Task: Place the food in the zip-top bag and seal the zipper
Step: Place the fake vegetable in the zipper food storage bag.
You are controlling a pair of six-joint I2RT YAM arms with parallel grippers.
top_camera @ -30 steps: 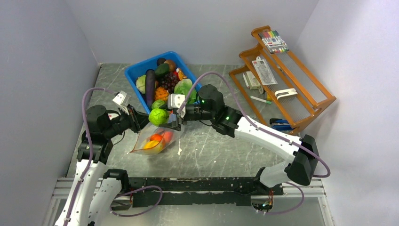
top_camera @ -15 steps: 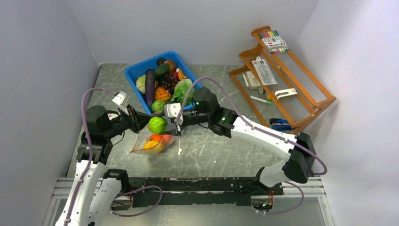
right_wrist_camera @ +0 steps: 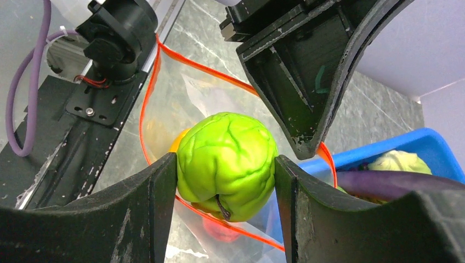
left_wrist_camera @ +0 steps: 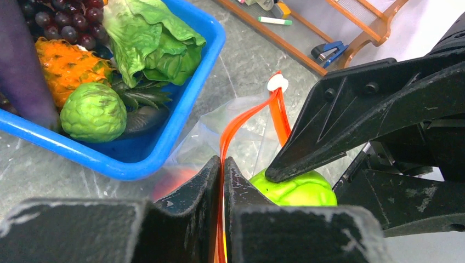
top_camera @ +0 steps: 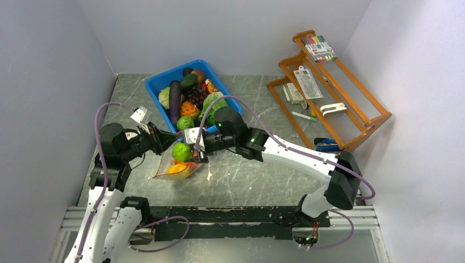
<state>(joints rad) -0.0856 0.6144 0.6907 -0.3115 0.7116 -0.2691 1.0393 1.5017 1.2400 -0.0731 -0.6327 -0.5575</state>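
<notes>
Grey marbled table (top_camera: 247, 175), seen from above, with two white robot arms reaching in from its near edge. Over the last second the right arm had swung left and down, away from the blue tray (top_camera: 173, 72). It had carried a green ball (right_wrist_camera: 225, 161) from above the tray's near corner to the mouth of the clear bag (top_camera: 164, 171). The right claw (right_wrist_camera: 225, 164) was clenched on the ball, one finger on each side. In the right wrist view the ball hung framed by the red loop of the zipper (right_wrist_camera: 143, 109), above the pieces (right_wrist_camera: 222, 230) already inside. The left claw (left_wrist_camera: 222, 164) had not shifted. It was pinched tight on the zipper strip, lifting that edge so the mouth gaped.

By the look of it, the ball only needed releasing. The zipper was unsealed, and much food lay in the tray.

Counts, largest first:
- one table
- two arms
- one wooden rack (top_camera: 366, 133) at the right
- one tray
- one bag, just beside the tray's near corner
- one eggplant (top_camera: 174, 101)
- one lettuce (left_wrist_camera: 151, 44)
- one held ball, plus one bumpy green ball (left_wrist_camera: 93, 112) in the tray
- at least two orange-red pieces in the bag, any others hidden
- one zipper
- one white slider (left_wrist_camera: 277, 83) at its far end
</notes>
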